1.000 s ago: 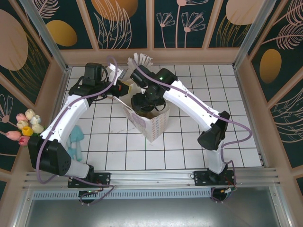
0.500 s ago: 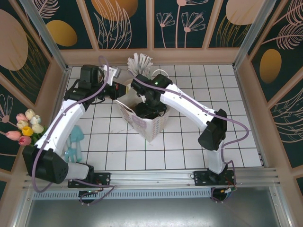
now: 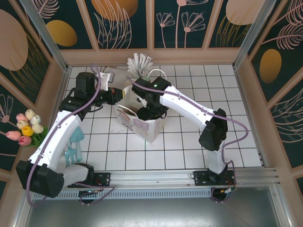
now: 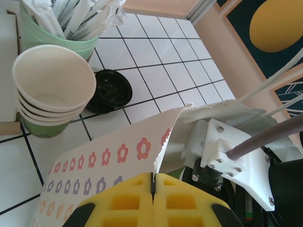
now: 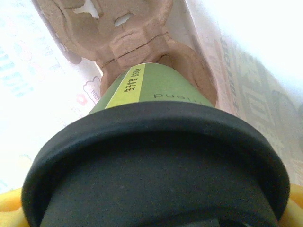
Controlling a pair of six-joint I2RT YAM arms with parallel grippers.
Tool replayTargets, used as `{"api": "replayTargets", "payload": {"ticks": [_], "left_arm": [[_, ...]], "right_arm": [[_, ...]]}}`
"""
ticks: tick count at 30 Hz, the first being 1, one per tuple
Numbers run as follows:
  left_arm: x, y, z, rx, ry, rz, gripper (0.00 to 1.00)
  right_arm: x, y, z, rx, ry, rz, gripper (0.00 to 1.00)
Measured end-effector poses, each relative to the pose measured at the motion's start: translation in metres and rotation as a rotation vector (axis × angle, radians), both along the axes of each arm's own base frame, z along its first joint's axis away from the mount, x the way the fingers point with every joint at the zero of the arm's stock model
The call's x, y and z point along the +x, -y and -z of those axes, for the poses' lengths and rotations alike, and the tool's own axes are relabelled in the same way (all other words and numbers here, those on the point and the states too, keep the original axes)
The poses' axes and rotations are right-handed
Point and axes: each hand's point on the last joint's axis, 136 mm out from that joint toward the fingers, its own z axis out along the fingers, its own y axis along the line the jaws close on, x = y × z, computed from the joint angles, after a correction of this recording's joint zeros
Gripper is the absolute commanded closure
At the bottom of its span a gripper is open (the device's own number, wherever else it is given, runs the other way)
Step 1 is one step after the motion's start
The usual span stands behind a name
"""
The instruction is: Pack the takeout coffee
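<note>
Inside the bag (image 3: pixel 152 128), the right gripper (image 3: pixel 150 112) grips the takeout coffee (image 5: pixel 156 156); the left gripper (image 4: pixel 153 187) pinches its rim.

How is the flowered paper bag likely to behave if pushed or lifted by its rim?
Probably floppy: the paper bag wall is thin sheet, curling where the left end effector pinches its rim. Likely light, so a push might slide or tip it on the smooth tiled table.

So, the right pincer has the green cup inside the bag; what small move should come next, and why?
Probably lower the right pincer a little before any release. Its coffee cup has its base at a hole of the pulp carrier inside the white bag, but I cannot tell if it is seated. The left pincer pinches the bag's rim.
</note>
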Motion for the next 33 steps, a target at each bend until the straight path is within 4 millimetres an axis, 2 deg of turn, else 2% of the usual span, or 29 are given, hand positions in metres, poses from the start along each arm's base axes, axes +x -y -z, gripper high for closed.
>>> {"api": "replayTargets", "payload": {"ticks": [5, 17, 33], "left_arm": [[0.004, -0.004, 0.004, 0.01, -0.014, -0.041, 1.0], [0.006, -0.004, 0.009, 0.013, -0.028, -0.046, 1.0], [0.013, -0.005, 0.022, 0.021, -0.036, -0.06, 1.0]], "right_arm": [[0.003, -0.004, 0.003, -0.004, 0.005, -0.039, 0.46], [0.004, -0.007, 0.027, -0.053, -0.032, -0.064, 0.46], [0.01, -0.014, 0.015, -0.019, -0.004, -0.063, 0.47]]}}
